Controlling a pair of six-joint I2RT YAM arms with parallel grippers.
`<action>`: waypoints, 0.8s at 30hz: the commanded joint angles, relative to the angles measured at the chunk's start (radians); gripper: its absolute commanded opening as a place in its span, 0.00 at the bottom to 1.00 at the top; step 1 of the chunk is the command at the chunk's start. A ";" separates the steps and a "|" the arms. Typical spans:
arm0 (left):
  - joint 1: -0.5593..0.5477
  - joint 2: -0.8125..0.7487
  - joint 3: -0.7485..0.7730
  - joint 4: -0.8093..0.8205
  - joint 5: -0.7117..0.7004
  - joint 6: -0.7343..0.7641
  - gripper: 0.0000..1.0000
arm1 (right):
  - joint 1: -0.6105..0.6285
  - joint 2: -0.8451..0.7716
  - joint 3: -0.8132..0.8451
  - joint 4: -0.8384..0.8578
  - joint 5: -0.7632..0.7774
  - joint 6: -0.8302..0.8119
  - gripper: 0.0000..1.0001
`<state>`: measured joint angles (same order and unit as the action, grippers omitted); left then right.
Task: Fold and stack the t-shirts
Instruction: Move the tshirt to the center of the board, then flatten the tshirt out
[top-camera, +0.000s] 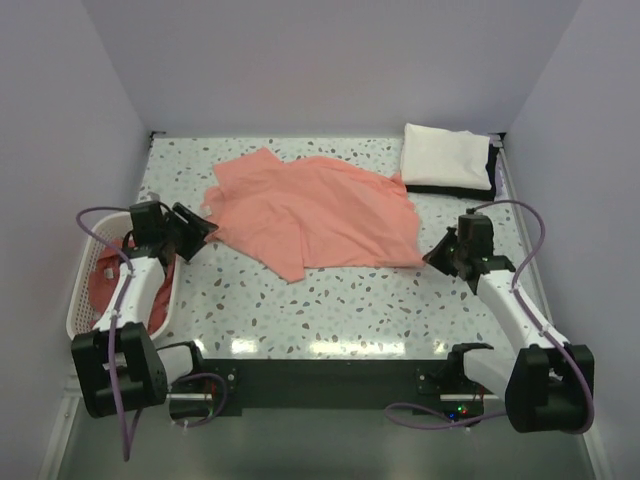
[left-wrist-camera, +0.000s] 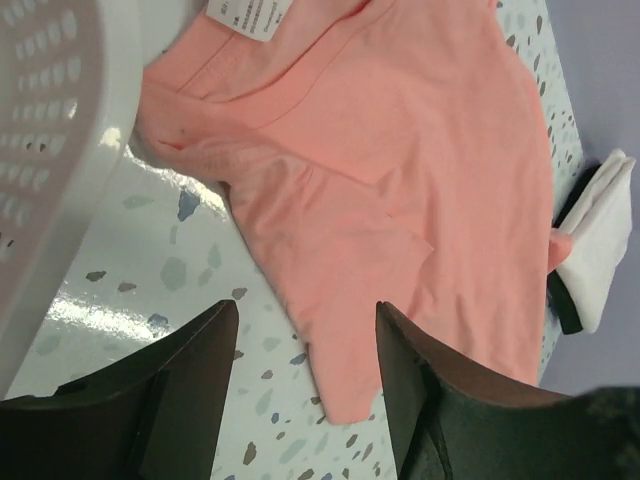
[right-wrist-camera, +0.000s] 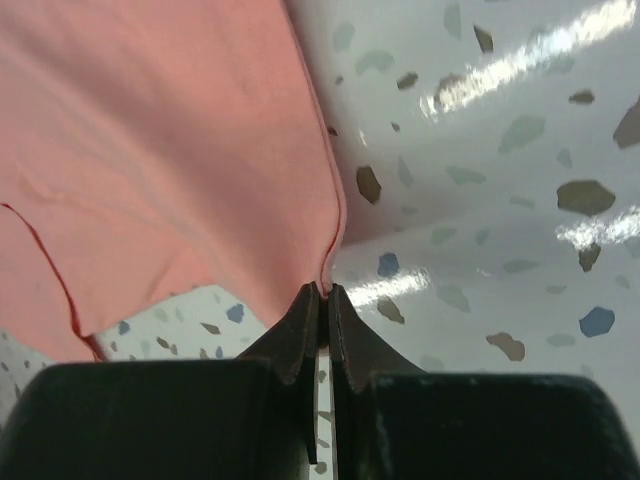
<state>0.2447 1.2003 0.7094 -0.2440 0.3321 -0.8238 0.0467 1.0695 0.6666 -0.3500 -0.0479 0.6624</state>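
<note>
Though rumpled, spread across middle of speckled bench (top-camera: 300, 310): salmon-pink t-shirt (top-camera: 320, 215). At left bench edge, white lattice basket (top-camera: 78, 300) with second pink t-shirt (top-camera: 100, 285) bunched inside. Folded white cloth (top-camera: 445, 158) at far right corner, apart from spread shirt. Left claw (left-wrist-camera: 305, 320) wide, holding nothing, hovering beside basket near collar. Right claw (right-wrist-camera: 322, 292) pinched shut on spread shirt's near right hem. White neck label (left-wrist-camera: 250, 15) at collar.
</note>
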 joint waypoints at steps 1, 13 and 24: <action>-0.080 -0.094 -0.010 0.029 -0.079 0.066 0.62 | 0.002 0.004 -0.045 0.092 -0.075 -0.003 0.00; -0.631 0.207 0.243 -0.064 -0.636 0.066 0.58 | 0.001 0.087 -0.048 0.157 -0.083 -0.040 0.00; -0.774 0.774 0.781 -0.307 -0.803 0.103 0.53 | 0.001 0.092 -0.038 0.164 -0.109 -0.047 0.00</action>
<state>-0.5209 1.9072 1.4059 -0.4458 -0.3771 -0.7391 0.0467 1.1751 0.5926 -0.2184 -0.1318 0.6346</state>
